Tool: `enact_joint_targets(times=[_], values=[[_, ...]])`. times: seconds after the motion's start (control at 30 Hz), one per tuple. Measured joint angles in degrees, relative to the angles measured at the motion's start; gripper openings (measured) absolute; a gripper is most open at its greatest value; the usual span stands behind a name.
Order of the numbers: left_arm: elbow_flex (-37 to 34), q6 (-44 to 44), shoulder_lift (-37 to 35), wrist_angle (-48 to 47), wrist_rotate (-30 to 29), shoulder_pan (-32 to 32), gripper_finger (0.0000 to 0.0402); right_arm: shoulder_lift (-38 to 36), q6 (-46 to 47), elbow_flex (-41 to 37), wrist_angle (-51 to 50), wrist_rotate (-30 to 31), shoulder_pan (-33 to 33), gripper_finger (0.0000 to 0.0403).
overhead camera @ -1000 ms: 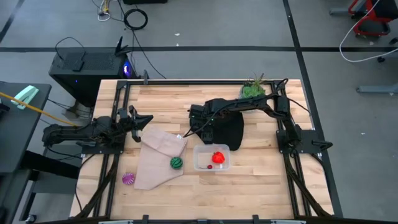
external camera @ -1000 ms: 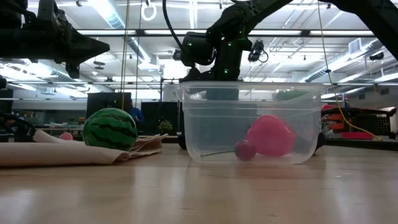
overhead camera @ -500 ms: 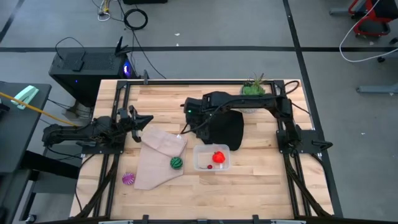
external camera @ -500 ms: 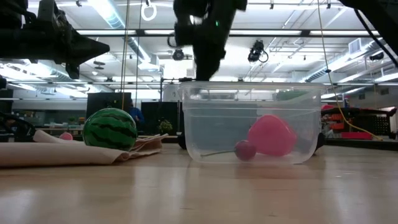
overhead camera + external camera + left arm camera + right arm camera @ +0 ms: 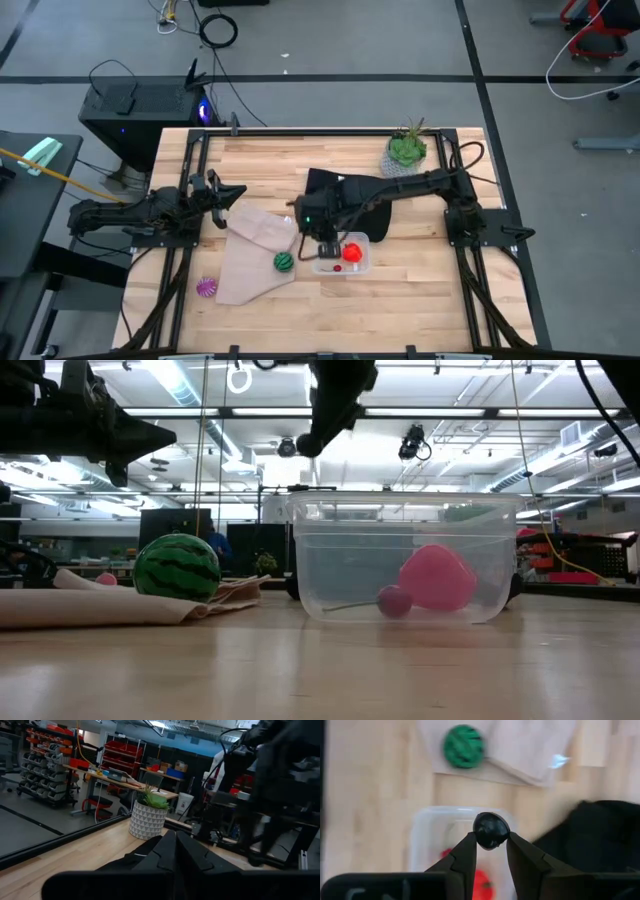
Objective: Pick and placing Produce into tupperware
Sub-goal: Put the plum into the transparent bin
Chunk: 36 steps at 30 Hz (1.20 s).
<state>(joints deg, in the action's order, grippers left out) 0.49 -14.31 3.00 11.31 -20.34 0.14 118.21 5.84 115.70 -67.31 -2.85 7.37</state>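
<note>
The clear tupperware (image 5: 366,262) stands near the table's middle, with a red piece (image 5: 351,252) and a small cherry-like piece (image 5: 393,601) lying in it. My right gripper (image 5: 326,250) hangs above its left end, shut on a small dark round piece (image 5: 491,831). The green striped ball (image 5: 284,262) rests on a beige cloth. Left of that cloth, near the table's near edge, the purple ribbed ball (image 5: 207,288) lies on the wood. My left gripper (image 5: 225,193) waits, shut, at the table's left side by the cloth's far corner. My right gripper pinches the small dark round piece (image 5: 491,831) between its two fingertips (image 5: 468,846), one on each side. The fingers point down from above. The piece is lifted clear, above the tupperware's rim (image 5: 427,815).
A black cloth (image 5: 365,210) lies just beyond the tupperware. The beige cloth (image 5: 250,260) spreads to its left. A leafy plant in a pale pot (image 5: 405,150) stands at the far right. Bare wood lies right of and nearer than the tupperware.
My right gripper has moved from over the black cloth toward the table's near edge and now hangs over the tupperware's left end, still shut on the dark piece. The left arm and the other pieces have stayed put.
</note>
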Motion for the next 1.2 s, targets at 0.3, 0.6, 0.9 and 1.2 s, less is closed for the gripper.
enact_joint_targets(times=[0.3, 0.6, 0.9, 1.2], values=[[0.00, 0.00, 0.00, 0.00, 0.00, 0.00, 0.0022, 0.07, 5.63, -4.85, -0.31, 0.02, 4.61, 0.0105], [0.00, -0.02, 0.00, 0.00, 0.00, 0.00, 0.0016, 0.13, 9.09, -12.44, 1.29, -0.28, 5.51, 0.0105], [0.00, -0.04, 0.00, 0.00, 0.00, 0.00, 0.0021, 0.13, 9.71, -13.88, 2.50, -1.87, 5.49, 0.0105], [0.00, -0.02, -0.01, -0.02, 0.00, 0.00, 0.0018, 0.13, 9.78, -13.88, 2.43, -4.20, 5.51, 0.0105]])
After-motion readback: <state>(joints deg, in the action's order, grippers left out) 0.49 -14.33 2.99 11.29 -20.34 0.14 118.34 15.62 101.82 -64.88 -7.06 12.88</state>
